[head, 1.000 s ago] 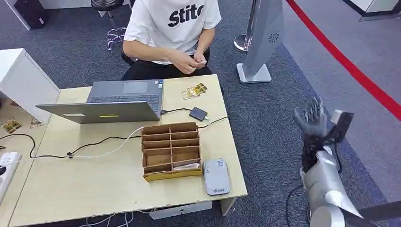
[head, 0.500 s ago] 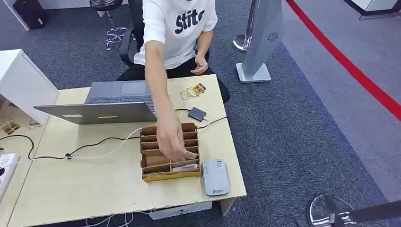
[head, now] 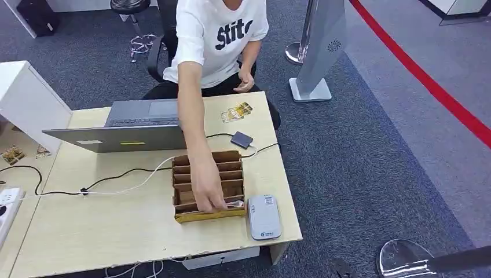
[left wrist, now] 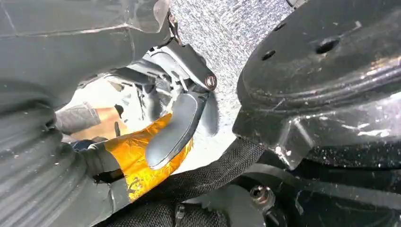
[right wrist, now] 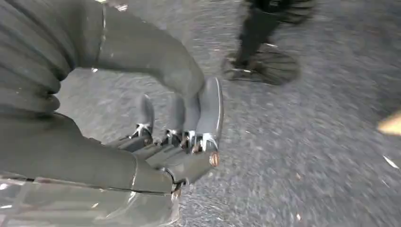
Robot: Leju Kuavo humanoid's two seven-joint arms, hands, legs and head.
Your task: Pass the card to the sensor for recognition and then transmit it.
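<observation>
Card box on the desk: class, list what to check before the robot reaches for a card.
1. Box free of people: not ok, a person's hand is inside it.
2. Card in the front compartment: ok.
3. Grey sensor beside the box uncovered: ok.
4. Right hand empty: ok, its fingers hold nothing.
5. Left hand empty: cannot tell.

Pale matt wood-grain table (head: 116,226), brown cardboard divider box (head: 204,215), smooth grey plastic sensor (head: 264,217) with slight sheen, matt metal-look laptop (head: 124,136), rough speckled carpet (head: 359,174), person's white cloth shirt (head: 214,43)
</observation>
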